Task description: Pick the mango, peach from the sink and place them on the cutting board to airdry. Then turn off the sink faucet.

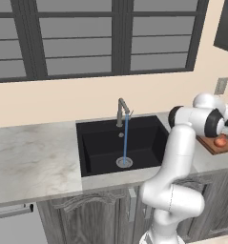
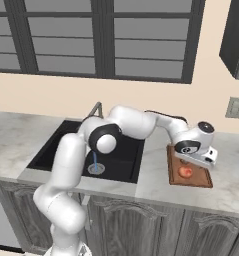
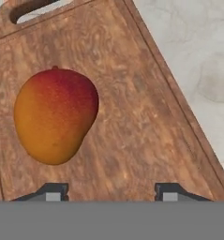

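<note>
With hand open above: mango on cutting board, sink w/ faucet water.

Arm stretched right, elbow bent; end effector pointing down, fingers apart, empty.

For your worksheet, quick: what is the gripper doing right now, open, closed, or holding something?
Gripper: open, holding nothing; the mango lies free on the board.
</note>
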Available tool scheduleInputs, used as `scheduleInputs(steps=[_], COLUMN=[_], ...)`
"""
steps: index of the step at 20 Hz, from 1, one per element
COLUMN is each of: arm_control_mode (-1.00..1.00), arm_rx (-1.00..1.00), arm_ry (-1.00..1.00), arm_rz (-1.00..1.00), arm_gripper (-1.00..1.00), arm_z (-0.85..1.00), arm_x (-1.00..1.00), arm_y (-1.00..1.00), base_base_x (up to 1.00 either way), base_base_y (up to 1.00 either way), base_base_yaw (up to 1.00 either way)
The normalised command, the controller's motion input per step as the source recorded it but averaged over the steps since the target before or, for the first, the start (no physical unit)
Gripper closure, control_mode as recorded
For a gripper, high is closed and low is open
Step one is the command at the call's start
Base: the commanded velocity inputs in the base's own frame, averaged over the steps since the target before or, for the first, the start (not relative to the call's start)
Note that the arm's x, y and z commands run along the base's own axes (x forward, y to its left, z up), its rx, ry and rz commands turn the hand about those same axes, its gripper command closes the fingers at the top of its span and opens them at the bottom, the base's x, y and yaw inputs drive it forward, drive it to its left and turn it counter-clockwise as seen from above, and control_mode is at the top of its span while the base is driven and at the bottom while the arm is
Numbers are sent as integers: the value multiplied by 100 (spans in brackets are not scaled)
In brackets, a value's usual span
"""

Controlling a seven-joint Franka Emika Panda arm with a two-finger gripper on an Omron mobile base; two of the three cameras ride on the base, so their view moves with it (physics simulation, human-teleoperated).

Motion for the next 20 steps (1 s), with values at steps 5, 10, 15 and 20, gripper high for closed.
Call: scheduleInputs(steps=[5,10,15,20], arm_control_mode=[-100,-100,-100,-100], arm_rx=[0,0,1,1], arm_ry=[0,-7,-27,-29], arm_rz=[7,10,15,13], arm_gripper=[-100,-100,-100,-100], arm_z=[79,80,66,62], arm_x=[-1,-35,-93,-98], arm_y=[1,13,12,17], base_base_x=[0,0,0,0], base_base_y=[0,0,0,0], base_base_yaw=[0,0,0,0])
